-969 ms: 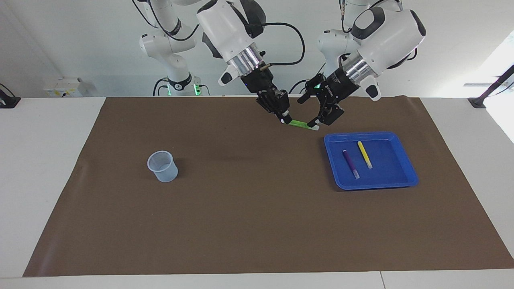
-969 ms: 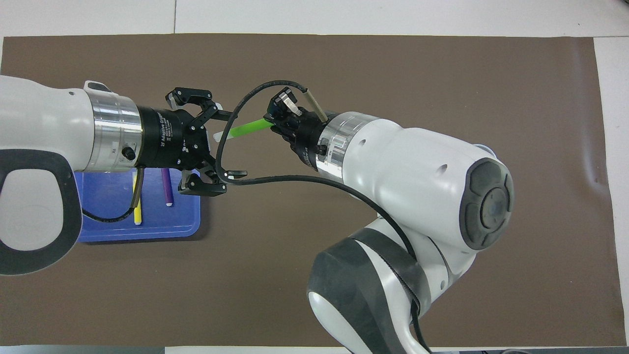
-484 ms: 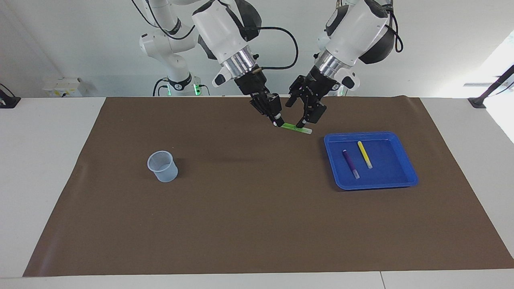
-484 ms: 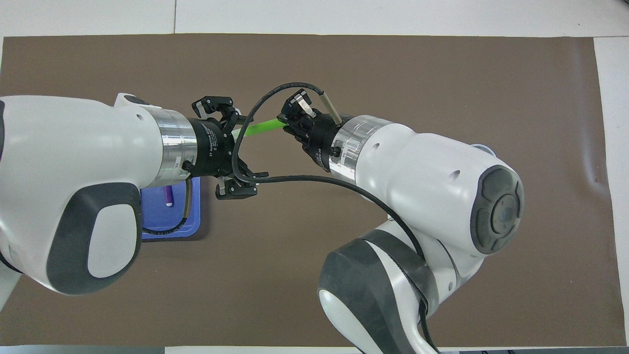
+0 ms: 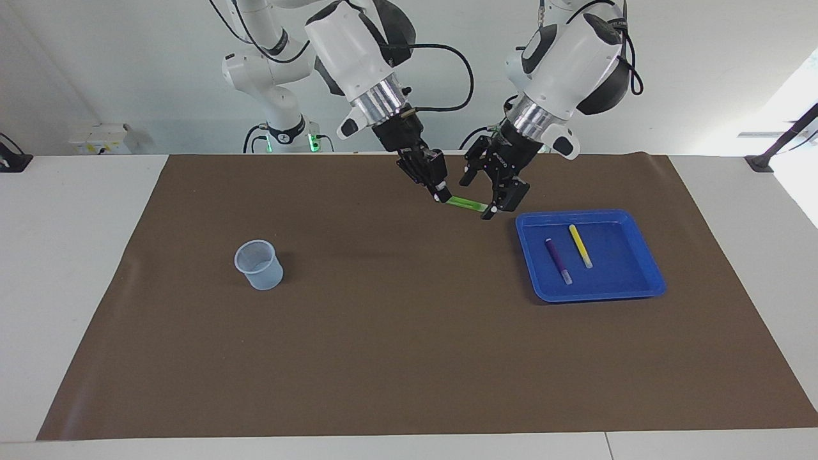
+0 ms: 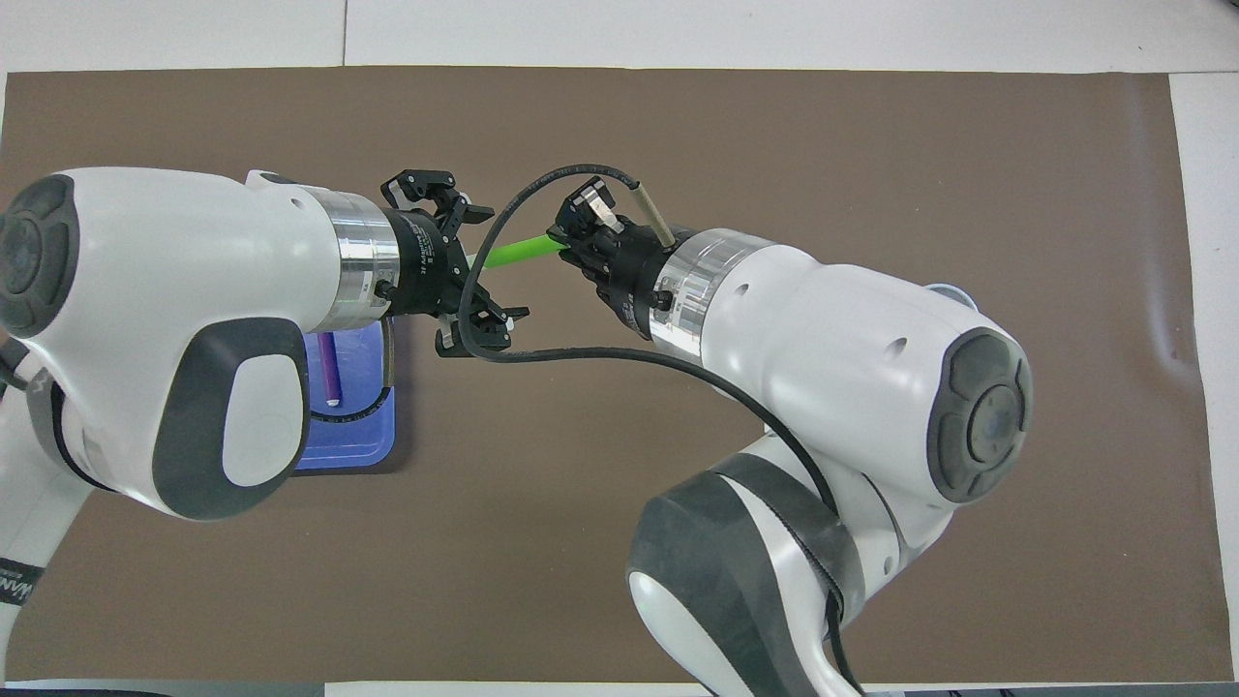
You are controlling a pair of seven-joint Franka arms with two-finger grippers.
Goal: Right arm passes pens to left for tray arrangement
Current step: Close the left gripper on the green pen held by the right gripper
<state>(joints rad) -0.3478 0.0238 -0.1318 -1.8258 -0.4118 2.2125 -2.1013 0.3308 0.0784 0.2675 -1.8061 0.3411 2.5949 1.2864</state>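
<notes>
My right gripper is shut on one end of the green pen and holds it level above the mat, beside the tray; it also shows in the overhead view. My left gripper is open, its fingers on either side of the pen's other end, which they hide. In the overhead view the green pen runs between the left gripper and the right one. The blue tray holds the purple pen and the yellow pen, lying side by side.
A small clear plastic cup stands on the brown mat toward the right arm's end. In the overhead view the left arm covers most of the tray; only the purple pen shows there.
The left arm has swung round and its open gripper has come over the green pen's whitish end. The right gripper, still holding the pen, has shifted slightly toward its own end.
</notes>
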